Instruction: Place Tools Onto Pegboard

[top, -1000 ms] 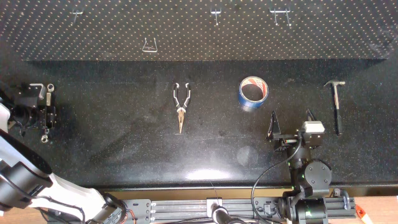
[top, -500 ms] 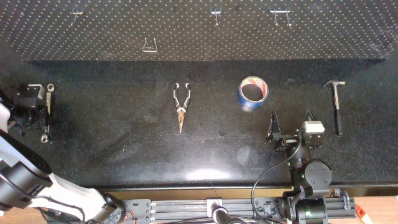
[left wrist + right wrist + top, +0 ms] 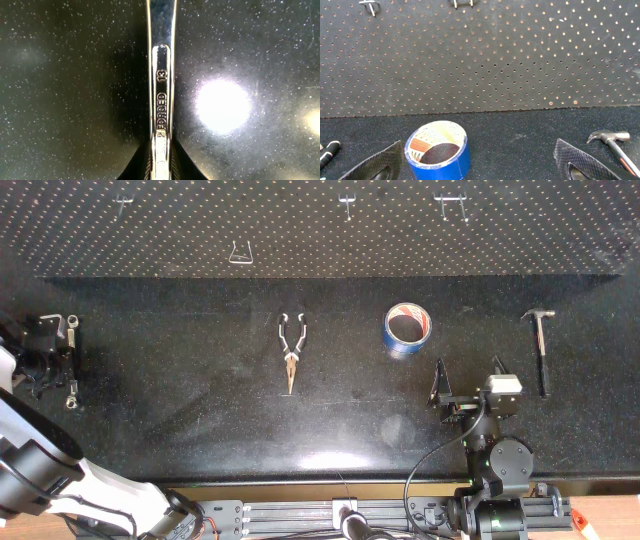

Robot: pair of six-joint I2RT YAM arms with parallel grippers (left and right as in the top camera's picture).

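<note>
From above I see my left pincer (image 3: 47, 357) far left on the desk (image 3: 200, 410); its wrist camera reveals it clamped on the wrench (image 3: 162, 75); my right pincer (image 3: 480, 162) stands wide near the tape (image 3: 438, 150).

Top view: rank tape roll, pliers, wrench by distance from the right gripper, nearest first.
From the right gripper:
1. tape roll, just beyond it, toward the pegboard.
2. pliers, mid-table.
3. wrench, far left edge.
</note>
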